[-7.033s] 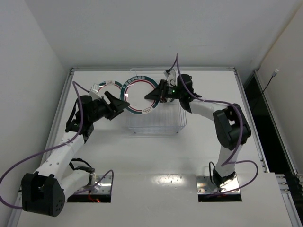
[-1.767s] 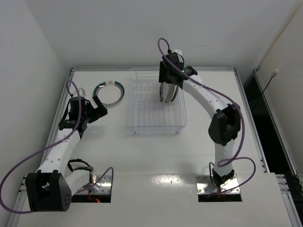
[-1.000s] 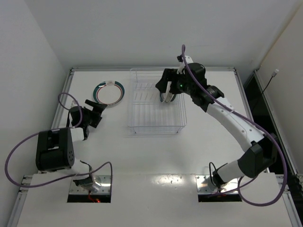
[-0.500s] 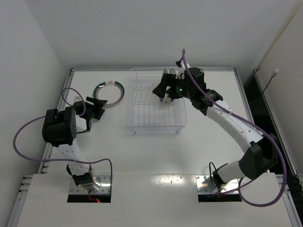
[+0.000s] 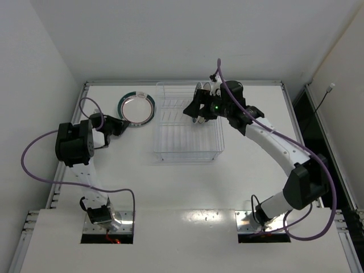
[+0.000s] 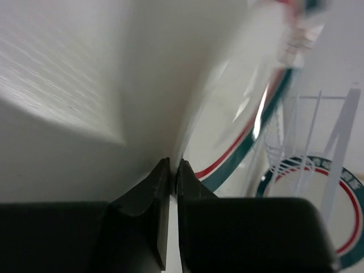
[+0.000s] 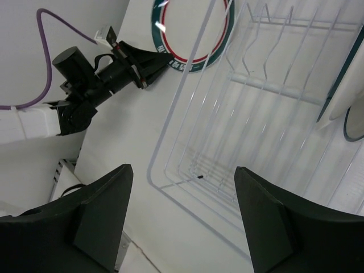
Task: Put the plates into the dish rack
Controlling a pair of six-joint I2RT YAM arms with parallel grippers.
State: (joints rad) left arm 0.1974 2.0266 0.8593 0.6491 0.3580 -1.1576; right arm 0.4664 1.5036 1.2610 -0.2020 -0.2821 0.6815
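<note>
A white plate with a green-and-red rim ring (image 5: 136,108) lies left of the dish rack (image 5: 187,149). My left gripper (image 5: 118,124) is shut on this plate's near rim; in the left wrist view the fingertips (image 6: 170,166) pinch the white edge (image 6: 227,142). My right gripper (image 5: 195,109) hovers open over the rack's far part, with nothing between its fingers (image 7: 183,170). Two plates (image 7: 342,79) stand upright in the rack at the right edge of the right wrist view. That view also shows the gripped plate (image 7: 193,34) beyond the rack's wires (image 7: 170,122).
A raised metal rail (image 5: 74,131) borders the table on the left, with white walls close behind it and at the back. Purple cables loop from both arms. The right arm (image 5: 273,142) arches over the table right of the rack.
My left gripper has reached the plate and shut on its rim; the plate has shifted slightly. My right gripper has opened and stays over the rack.
</note>
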